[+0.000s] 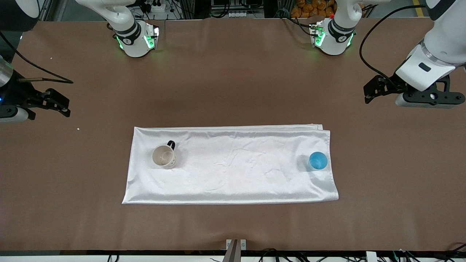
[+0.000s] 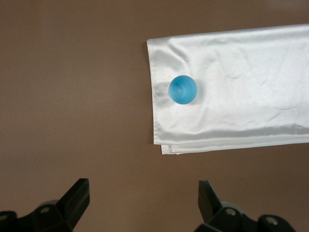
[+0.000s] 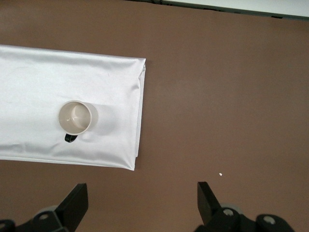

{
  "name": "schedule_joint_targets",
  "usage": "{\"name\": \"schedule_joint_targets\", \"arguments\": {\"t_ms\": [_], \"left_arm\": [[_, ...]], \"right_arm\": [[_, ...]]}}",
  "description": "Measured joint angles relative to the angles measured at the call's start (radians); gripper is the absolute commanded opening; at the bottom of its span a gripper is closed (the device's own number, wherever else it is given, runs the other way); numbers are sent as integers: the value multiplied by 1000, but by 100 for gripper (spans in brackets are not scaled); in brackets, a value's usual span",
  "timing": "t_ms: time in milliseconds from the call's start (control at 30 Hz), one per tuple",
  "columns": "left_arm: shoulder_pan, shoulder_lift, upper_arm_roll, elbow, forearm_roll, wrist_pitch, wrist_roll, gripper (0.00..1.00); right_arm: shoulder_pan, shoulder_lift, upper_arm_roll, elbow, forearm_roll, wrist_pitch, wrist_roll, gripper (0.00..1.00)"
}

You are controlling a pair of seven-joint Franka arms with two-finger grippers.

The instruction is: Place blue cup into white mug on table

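The blue cup [image 1: 318,161] stands upright on a white cloth, near the cloth's edge toward the left arm's end of the table [image 1: 233,80]. It also shows in the left wrist view [image 2: 182,90]. The white mug [image 1: 164,156] with a black handle stands upright and empty on the cloth toward the right arm's end, and shows in the right wrist view [image 3: 75,117]. My left gripper [image 1: 373,91] [image 2: 143,193] is open and empty over bare table beside the cloth's cup end. My right gripper [image 1: 60,103] [image 3: 142,195] is open and empty over bare table beside the mug end.
The white cloth [image 1: 233,171] lies flat across the middle of the table. A small white crumb [image 1: 78,128] lies on the table near the right gripper. The two arm bases [image 1: 136,40] [image 1: 333,36] stand at the table's edge farthest from the front camera.
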Motion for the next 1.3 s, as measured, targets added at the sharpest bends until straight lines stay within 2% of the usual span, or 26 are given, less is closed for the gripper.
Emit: {"name": "schedule_joint_targets", "arguments": {"t_ms": [1300], "left_arm": [[0,8,1,-1,0,-1,3,100]], "right_arm": [[-2,21,-2,-32,0,-57,-3,100]]}}
